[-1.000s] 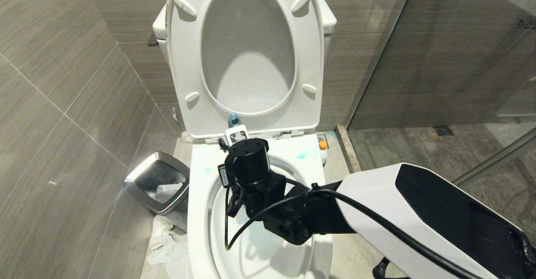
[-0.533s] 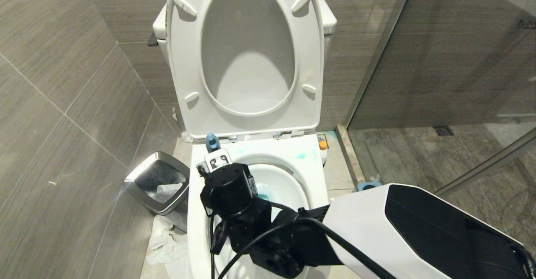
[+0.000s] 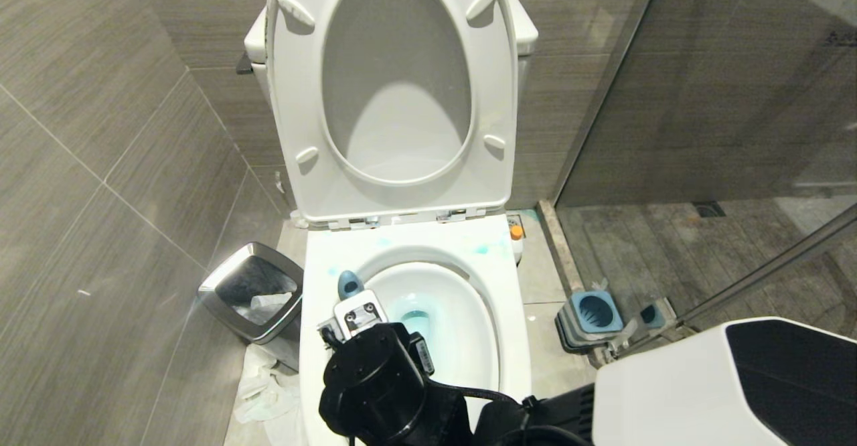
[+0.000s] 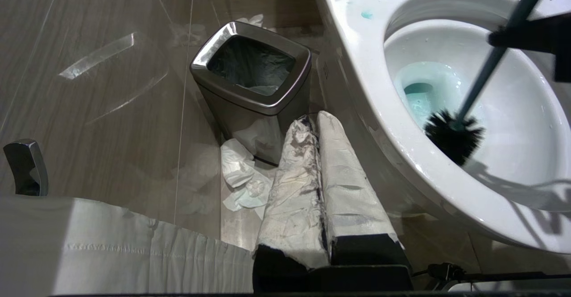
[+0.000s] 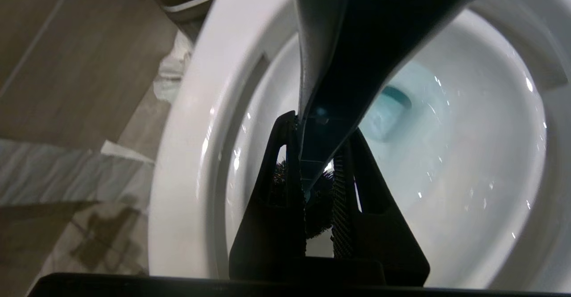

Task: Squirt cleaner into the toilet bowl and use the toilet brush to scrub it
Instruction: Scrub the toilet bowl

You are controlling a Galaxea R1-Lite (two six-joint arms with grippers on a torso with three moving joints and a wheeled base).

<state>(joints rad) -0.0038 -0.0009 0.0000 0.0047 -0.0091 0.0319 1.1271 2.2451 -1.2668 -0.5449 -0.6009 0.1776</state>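
1. The right gripper (image 5: pixel 319 185) is seen pinched onto the slate-blue handle of the toilet brush (image 4: pixel 453 134), above the near left part of the toilet bowl (image 3: pixel 509 339).
2. The black bristle head is found inside the toilet bowl, against its inner wall on the side nearest the steel bin (image 4: pixel 252 83); the handle slants up and out over the rim.
3. The cleaner (image 4: pixel 424 94) is seen as a turquoise pool at the bottom of the toilet bowl, beside the brush head, with pale blue smears on the flat rim at the back.
4. The left gripper (image 4: pixel 321 190) is held pressed together and empty, low beside the toilet bowl on the bin side, above crumpled tissue (image 4: pixel 243 179) on the floor.
5. The seat (image 3: pixel 395 91) is raised upright behind the toilet bowl.
6. A square blue-grey holder (image 3: pixel 592 315) is seen on the floor on the opposite side of the toilet bowl from the bin.
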